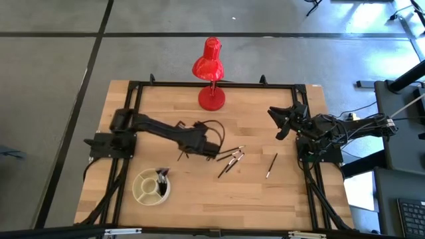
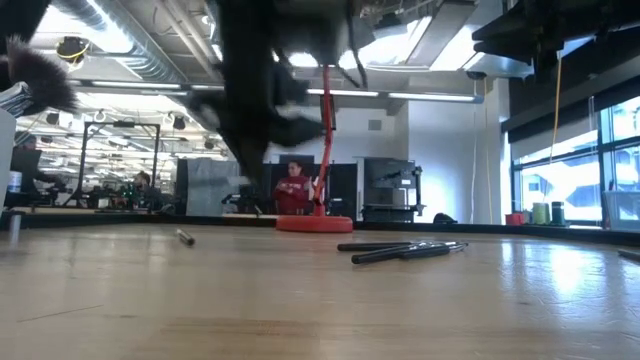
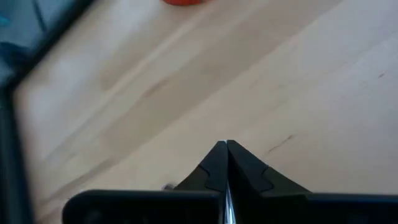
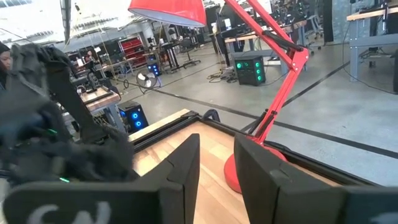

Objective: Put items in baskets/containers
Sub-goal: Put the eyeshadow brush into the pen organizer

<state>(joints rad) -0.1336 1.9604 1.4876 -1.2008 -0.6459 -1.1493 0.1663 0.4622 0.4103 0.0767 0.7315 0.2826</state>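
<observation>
Several thin dark brushes (image 1: 230, 160) lie in a loose cluster at mid-table, also in the low view (image 2: 400, 250). One brush (image 1: 271, 164) lies alone to their right, and another short one (image 1: 180, 157) lies under the left arm. The cream divided dish (image 1: 147, 192) sits near the near-left edge with brushes (image 1: 161, 177) standing in it. My left gripper (image 3: 225, 148) hangs above the table just left of the cluster, shut; a thin silvery strip shows between its fingers and I cannot tell what it is. My right gripper (image 4: 217, 168) waits open at the far right.
The red desk lamp (image 1: 211, 72) stands on its round base (image 1: 212, 99) at the middle of the far edge. A black frame (image 1: 212, 84) runs around the tabletop. Bare wood lies between the dish and the brush cluster. People (image 2: 292, 188) show in the room beyond.
</observation>
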